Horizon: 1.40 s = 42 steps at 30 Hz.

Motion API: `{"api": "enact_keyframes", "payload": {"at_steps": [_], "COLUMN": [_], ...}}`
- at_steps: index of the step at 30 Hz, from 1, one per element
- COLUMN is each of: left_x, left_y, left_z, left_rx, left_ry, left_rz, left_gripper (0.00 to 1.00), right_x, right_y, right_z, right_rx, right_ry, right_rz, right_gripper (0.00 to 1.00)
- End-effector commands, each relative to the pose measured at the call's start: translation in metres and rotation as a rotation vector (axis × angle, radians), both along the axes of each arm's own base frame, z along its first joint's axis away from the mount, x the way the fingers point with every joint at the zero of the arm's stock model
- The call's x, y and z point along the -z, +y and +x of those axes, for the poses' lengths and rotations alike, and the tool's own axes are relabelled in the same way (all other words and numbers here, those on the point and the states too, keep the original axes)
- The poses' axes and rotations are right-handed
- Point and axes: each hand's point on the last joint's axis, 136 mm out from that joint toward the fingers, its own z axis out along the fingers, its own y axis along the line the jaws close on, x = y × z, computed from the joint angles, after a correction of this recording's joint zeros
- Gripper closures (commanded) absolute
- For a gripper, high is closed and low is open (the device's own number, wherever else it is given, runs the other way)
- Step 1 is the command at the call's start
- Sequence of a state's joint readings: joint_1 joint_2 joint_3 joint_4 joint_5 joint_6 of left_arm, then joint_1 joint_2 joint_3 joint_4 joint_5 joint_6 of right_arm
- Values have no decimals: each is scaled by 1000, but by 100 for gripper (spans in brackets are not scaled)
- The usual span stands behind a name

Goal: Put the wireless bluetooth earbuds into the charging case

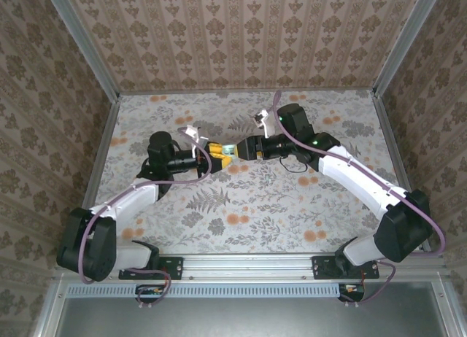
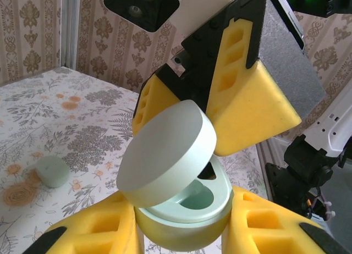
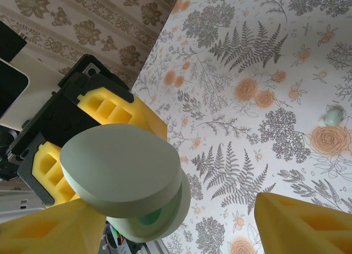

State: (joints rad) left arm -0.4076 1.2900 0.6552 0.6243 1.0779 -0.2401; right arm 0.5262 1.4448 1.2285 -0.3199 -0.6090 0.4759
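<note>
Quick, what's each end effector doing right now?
Left end effector: closed, holding the charging case by its base.
Right end effector: open, gripping nothing.

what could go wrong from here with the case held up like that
1. The left gripper pinches the charging case off the table by its rounded base. A push from the open right gripper might twist it loose.
2. The lid stands only half open over the cavity, so it may drop shut before anything goes in.
3. A small mint earbud lies on the table, away from both grippers.
</note>
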Motion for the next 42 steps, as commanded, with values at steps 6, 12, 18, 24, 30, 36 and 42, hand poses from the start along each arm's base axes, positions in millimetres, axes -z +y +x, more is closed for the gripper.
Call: {"api": "enact_keyframes", "payload": {"at_steps": [6,12,18,24,30,36,42], "left_x": [-7,-5,-6,-3,4,9,9], "left_y": [1,2,-1,0,2,8,12], "left_z": [-2,-3,-4,-5,-10,-9,-3], "left_rx": [37,29,56,66,69,65,61], "left_ry": [-15,-51,-74,-99,-118,-93,-35], "left_rz": [-16,-5,-1,12,42,51,43], "left_gripper": [100,100,100,100,100,100,100], "right_x": [-17,-17,-17,-13,-7,-6,-5], "right_y": [-3,1,7,7,2,4,6], "right_z": [14,21,24,24,29,29,26], "right_rx": [56,67,51,60,111,112,98], "right_ry": [-15,6,32,55,110,141,151], "right_rz": [21,46,70,68,71,99,103], "right_gripper": [28,28,29,29,29,30,30]}}
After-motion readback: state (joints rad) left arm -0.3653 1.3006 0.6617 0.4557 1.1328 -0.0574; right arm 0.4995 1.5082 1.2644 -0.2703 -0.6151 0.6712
